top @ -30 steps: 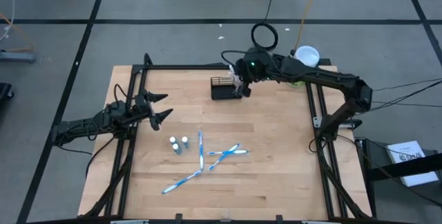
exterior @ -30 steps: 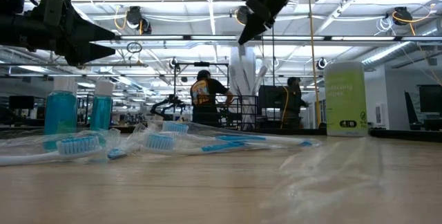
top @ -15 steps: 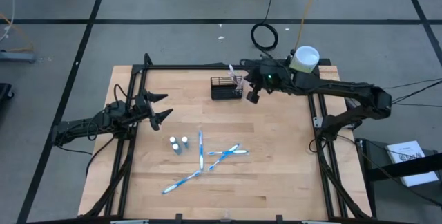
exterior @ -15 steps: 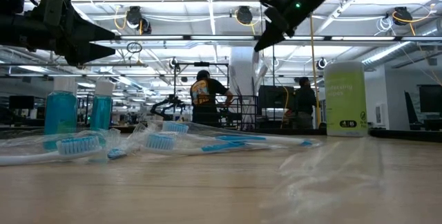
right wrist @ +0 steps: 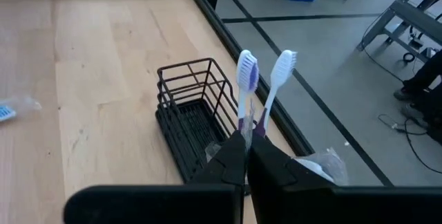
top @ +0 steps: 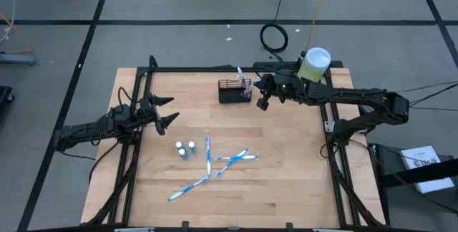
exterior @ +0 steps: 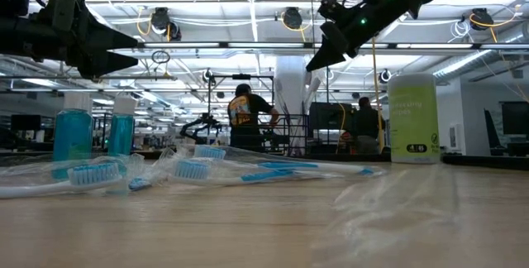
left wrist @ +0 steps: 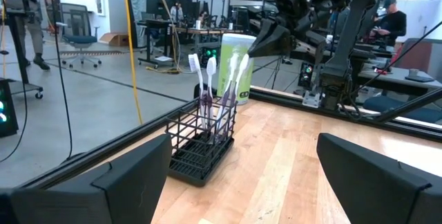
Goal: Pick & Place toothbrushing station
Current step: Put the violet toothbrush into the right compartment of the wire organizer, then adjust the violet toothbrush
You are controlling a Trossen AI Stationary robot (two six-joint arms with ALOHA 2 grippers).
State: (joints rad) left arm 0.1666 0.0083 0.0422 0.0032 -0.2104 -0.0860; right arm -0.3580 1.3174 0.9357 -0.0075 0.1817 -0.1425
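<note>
From above: the toothbrushing station, a black wire basket, stands at the far edge of the wooden table. The right gripper hangs just to the station's right, fingers pressed together on clear plastic wrapping. The left gripper waits well to the station's left, jaws spread and empty. Wrapped toothbrushes and three small bottles lie nearer the front edge than the station.

At table height: the right gripper hangs high over the station, whose dark frame shows far back on the table. The tall green canister stands to the station's right.

Left wrist camera: the station holds upright purple-handled brushes at one end, with the right gripper above and beyond it.

Right wrist camera: the closed fingers point at the station beside the two standing brushes.

The next grasp probably calls for opening the jaws first, then descending squarely onto a wire rim on the empty side, clear of the brushes, and lifting level so that nothing tips out.
</note>
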